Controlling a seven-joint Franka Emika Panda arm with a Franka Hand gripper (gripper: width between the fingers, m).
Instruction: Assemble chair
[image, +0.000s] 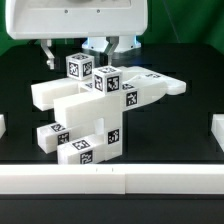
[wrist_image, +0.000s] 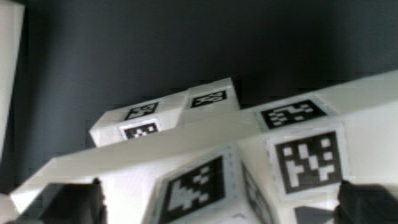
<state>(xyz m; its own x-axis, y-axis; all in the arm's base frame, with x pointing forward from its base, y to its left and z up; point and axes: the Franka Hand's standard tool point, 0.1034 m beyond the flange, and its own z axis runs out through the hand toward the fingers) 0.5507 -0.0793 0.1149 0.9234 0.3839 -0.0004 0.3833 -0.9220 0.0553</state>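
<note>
Nearest the exterior camera, a low white rail (image: 110, 178) is running along the front edge of the black desk (image: 185, 130). Just behind it, the chair (image: 95, 115) is sitting near the middle of the desk as 1 blocky white cluster: a stepped block (image: 85, 142) is standing low in front, long bars (image: 150, 92) are reaching toward the exterior view's right, and 2 small tagged cubes are topping the pile. Farthest back, the tool (image: 110, 48) is hanging just above the cluster's rear, under the white arm (image: 85, 18).

In the wrist view, tagged blocks (wrist_image: 214, 140) are filling the frame, and 2 dark fingertips (wrist_image: 54, 205) are showing at the lower corners, spread with a tagged cube between them; the jaws are looking parted and not gripping anything.

The parts are looking like stiff, glossy plastic: probably light, hard and not fragile, but slippery, so a shallow pinch is likely to slide. The safest hold is probably across 2 flat parallel faces of a bar, near its middle, away from any joint. How firmly the pieces are joined cannot be told, so lifting 1 could be disturbing the others.
</note>
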